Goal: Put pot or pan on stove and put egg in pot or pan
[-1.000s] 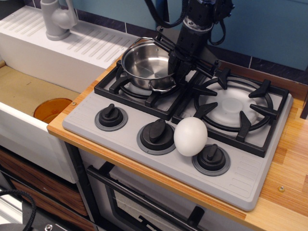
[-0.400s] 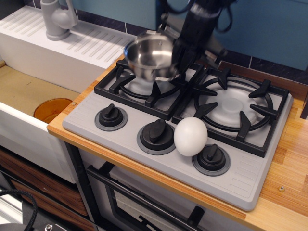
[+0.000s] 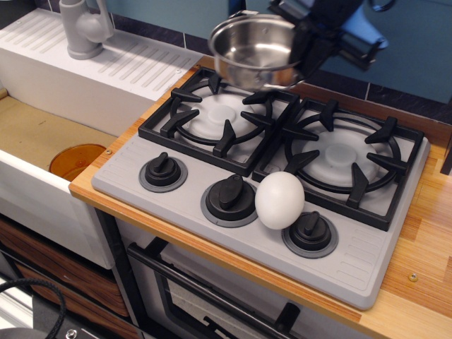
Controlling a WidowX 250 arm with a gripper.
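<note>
Nearest, white egg resting on the grey stove front panel, between middle and right knobs, touching the right one. Farther back, both grates bare. Farthest, steel pot held in the air above the left burner's rear, tool clamped on its right rim.

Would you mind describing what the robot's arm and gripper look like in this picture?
The gripper is a dark, nearly black, blocky assembly that shows blurred at the top of the frame. The arm behind it is also black, with a light blue-grey panel on its side. A thin dark cable loops at the upper right. No markings or labels are readable.
</note>
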